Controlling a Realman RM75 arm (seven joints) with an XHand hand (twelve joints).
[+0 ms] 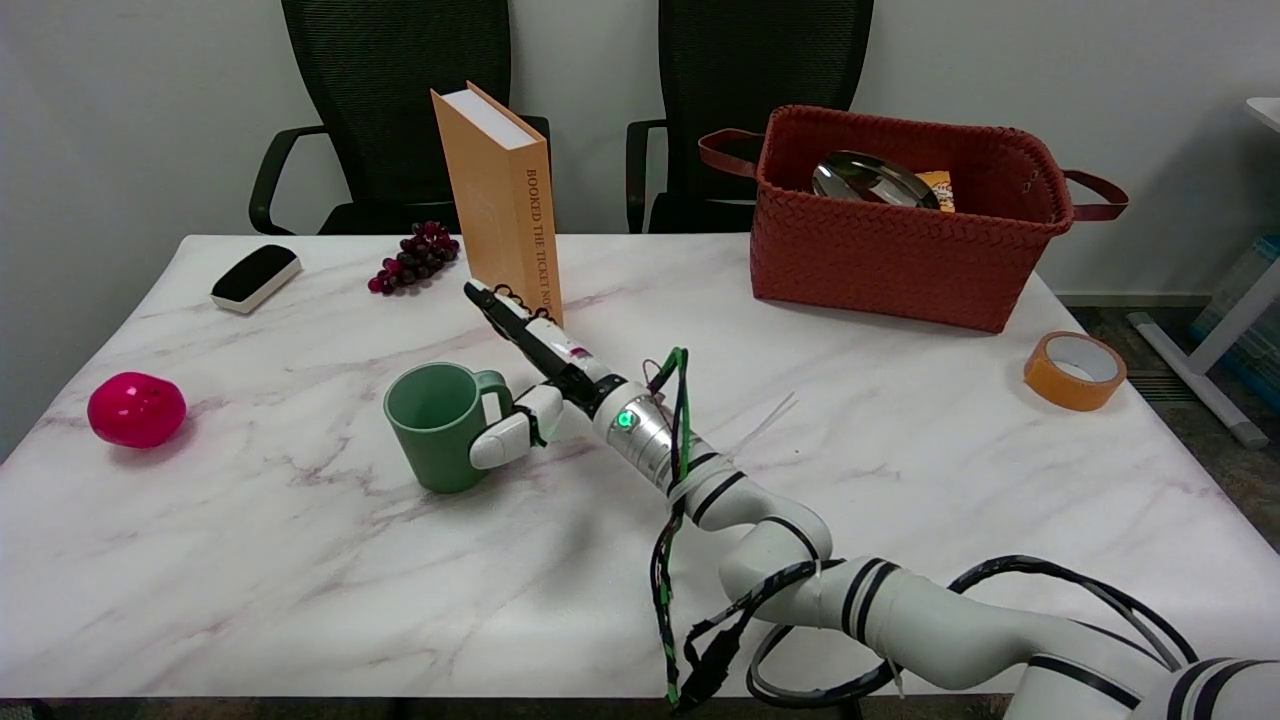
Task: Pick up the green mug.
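The green mug (437, 425) stands upright on the marble table (300, 560), left of centre, its handle (494, 391) turned to the right. My right hand (540, 375) sits just right of the mug at the handle. Its fingers (505, 315) stretch straight out toward the far left, passing behind the handle. The white thumb (498, 441) lies against the mug's right side below the handle. Nothing is clasped; the mug rests on the table.
An orange book (500, 205) stands upright just behind the hand. Dark grapes (415, 257), a black-and-white eraser (255, 277) and a pink ball (136, 408) lie to the left. A red woven basket (900, 240) and an orange tape roll (1074, 370) are at the right.
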